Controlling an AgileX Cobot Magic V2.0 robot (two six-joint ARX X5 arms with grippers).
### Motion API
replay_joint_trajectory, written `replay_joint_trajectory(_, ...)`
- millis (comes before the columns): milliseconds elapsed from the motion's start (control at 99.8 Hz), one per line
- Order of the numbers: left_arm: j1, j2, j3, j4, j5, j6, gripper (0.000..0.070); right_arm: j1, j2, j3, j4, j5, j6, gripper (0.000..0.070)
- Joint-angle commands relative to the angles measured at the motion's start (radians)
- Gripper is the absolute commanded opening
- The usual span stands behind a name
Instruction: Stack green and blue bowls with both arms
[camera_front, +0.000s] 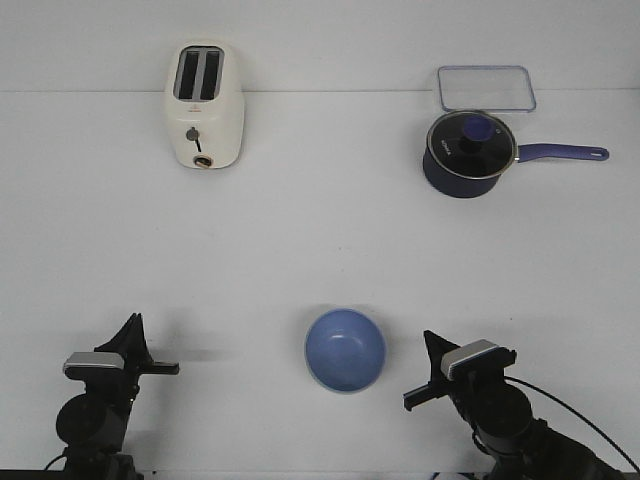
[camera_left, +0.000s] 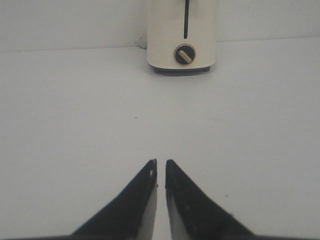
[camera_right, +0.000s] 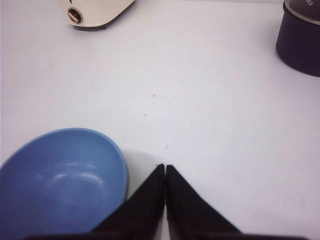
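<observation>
The periwinkle blue bowl (camera_front: 345, 348) sits upright near the table's front middle; it also shows in the right wrist view (camera_right: 62, 182). A thin pale green edge (camera_right: 127, 186) shows just under its rim, so the green bowl appears to sit beneath it, almost wholly hidden. My right gripper (camera_front: 432, 350) (camera_right: 165, 166) is shut and empty, well above the table just right of the bowl, not touching it. My left gripper (camera_front: 132, 335) (camera_left: 161, 161) is shut but for a hairline gap, empty, at the front left, far from the bowl.
A cream toaster (camera_front: 204, 105) (camera_left: 182, 35) stands at the back left. A dark navy saucepan (camera_front: 468, 152) with a glass lid and long handle stands at the back right, with a clear rectangular lid (camera_front: 485, 88) behind it.
</observation>
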Motion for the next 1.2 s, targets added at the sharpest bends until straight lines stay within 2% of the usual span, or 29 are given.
replay_joint_trajectory(0,-0.001,-0.002,-0.020,0.014,0.002,0.003,0.0015,0.008,0.001,0.006,-0.011,0.059,-0.180,0.0004)
replay_joint_trajectory(100,-0.001,-0.002,-0.020,0.014,0.002,0.003,0.0015,-0.035,-0.017,0.006,-0.002,0.114,-0.209,0.0004)
replay_joint_trajectory(180,-0.001,-0.002,-0.020,0.014,0.002,0.003,0.0015,-0.138,-0.044,0.005,0.006,0.088,-0.229,0.0004)
replay_joint_trajectory(260,-0.001,-0.002,-0.020,0.014,0.002,0.003,0.0015,-0.293,-0.083,-0.016,0.029,0.055,-0.233,0.0004)
replay_joint_trajectory(351,-0.001,-0.002,-0.020,0.014,0.002,0.003,0.0015,-0.491,-0.146,-0.100,0.126,-0.054,-0.270,0.0004)
replay_joint_trajectory(491,-0.001,-0.002,-0.020,0.014,0.003,0.003,0.0015,-0.795,-0.275,-0.296,0.315,-0.323,-0.300,0.0004)
replay_joint_trajectory(571,-0.001,-0.002,-0.020,0.014,0.003,0.003,0.0015,-0.892,-0.334,-0.381,0.377,-0.401,-0.302,0.0004)
replay_joint_trajectory(811,-0.001,-0.002,-0.020,0.014,0.005,0.003,0.0015,-0.962,-0.430,-0.501,0.425,-0.411,-0.307,0.0004)
replay_joint_trajectory(912,-0.001,-0.002,-0.020,0.014,0.005,0.003,0.0015,-0.962,-0.428,-0.501,0.390,-0.410,-0.312,0.0004)
replay_joint_trajectory(1192,-0.001,-0.002,-0.020,0.014,0.005,0.003,0.0015,-0.962,-0.428,-0.501,0.417,-0.417,-0.291,0.0004)
